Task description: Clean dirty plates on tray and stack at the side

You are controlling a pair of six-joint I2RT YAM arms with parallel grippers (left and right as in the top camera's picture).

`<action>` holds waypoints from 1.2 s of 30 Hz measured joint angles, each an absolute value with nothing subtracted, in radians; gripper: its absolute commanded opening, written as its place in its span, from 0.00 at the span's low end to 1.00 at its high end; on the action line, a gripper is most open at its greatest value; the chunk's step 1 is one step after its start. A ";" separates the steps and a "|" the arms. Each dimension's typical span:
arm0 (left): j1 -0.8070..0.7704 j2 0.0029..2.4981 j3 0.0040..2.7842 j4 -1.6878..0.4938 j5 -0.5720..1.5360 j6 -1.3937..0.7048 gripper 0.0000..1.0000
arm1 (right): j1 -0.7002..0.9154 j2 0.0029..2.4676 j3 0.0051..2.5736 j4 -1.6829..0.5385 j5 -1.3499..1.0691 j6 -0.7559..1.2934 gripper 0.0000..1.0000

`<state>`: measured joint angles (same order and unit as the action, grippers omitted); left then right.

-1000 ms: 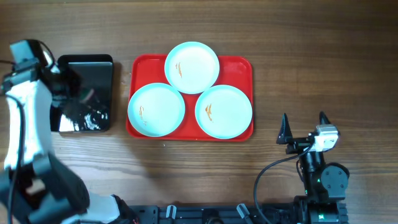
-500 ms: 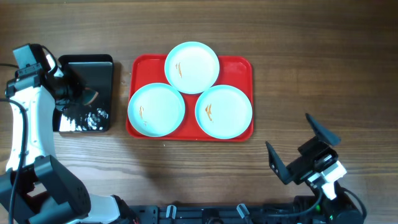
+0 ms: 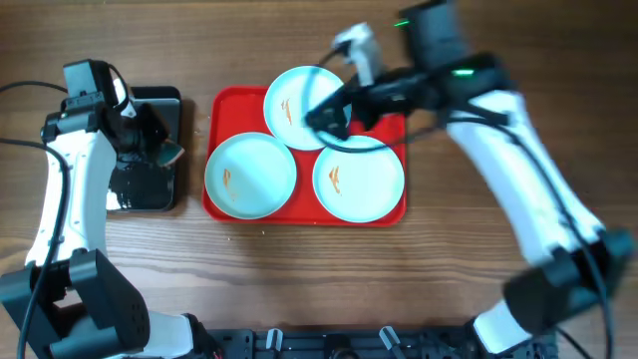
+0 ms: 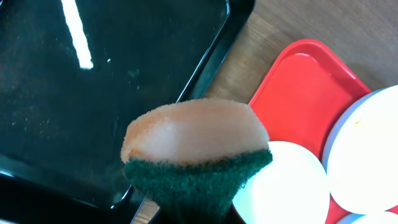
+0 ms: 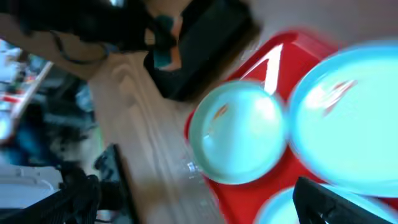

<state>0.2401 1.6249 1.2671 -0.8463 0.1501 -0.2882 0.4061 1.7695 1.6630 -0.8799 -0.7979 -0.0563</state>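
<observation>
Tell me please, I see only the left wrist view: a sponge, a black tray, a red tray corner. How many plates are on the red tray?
Observer: Three plates, all on the red tray, each with an orange smear.
Operator: Where is the right arm?
Observer: The right gripper is above the rear plate; that part is blurred.
Operator: Is my sponge over a plate?
Observer: No, the sponge is over the right edge of the black tray.
</observation>
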 measured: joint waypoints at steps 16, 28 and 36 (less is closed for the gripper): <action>0.223 1.625 1.267 -0.943 0.268 -0.289 0.04 | 0.664 2.207 1.665 -0.739 -0.185 0.430 0.36; 0.122 1.625 1.267 -0.939 0.279 -0.289 0.04 | 0.672 2.219 1.651 -0.691 -0.183 0.476 0.04; -0.018 1.625 1.051 -0.692 0.284 -0.319 0.04 | 0.672 2.219 1.644 -0.690 -0.201 0.486 0.04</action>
<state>-0.0177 1.6249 1.0512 -0.6922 0.2836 -0.3187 0.6720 2.2189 1.6440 -0.6899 -0.2012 0.4862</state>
